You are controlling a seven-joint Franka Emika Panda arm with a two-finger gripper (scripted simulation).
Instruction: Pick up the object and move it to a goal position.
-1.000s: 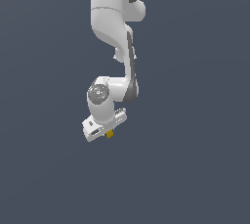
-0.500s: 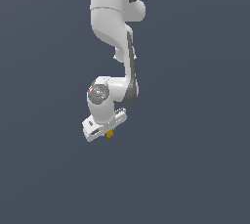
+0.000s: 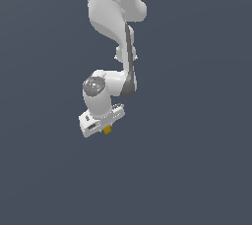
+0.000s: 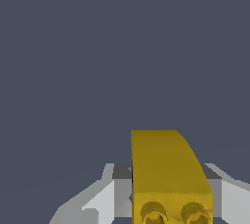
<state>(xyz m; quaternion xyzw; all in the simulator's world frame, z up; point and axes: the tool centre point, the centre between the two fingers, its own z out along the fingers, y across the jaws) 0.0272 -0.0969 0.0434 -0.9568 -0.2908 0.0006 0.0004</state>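
The object is a mustard-yellow blocky piece [image 4: 166, 171] with two dark round marks on its near face. It sits between my two grey-white fingers [image 4: 105, 198], which close on its sides. In the exterior view only a small yellow bit of the object [image 3: 107, 129] shows under the white gripper [image 3: 104, 126], held above the dark grey floor. The gripper is shut on the object. No goal marker shows in either view.
The white arm [image 3: 110, 17] hangs down from the upper edge of the exterior view. A plain dark grey floor [image 3: 197, 170] fills the surroundings in both views.
The arm and the gripper with the yellow object have shifted slightly toward the exterior view's left; the grip has not changed.
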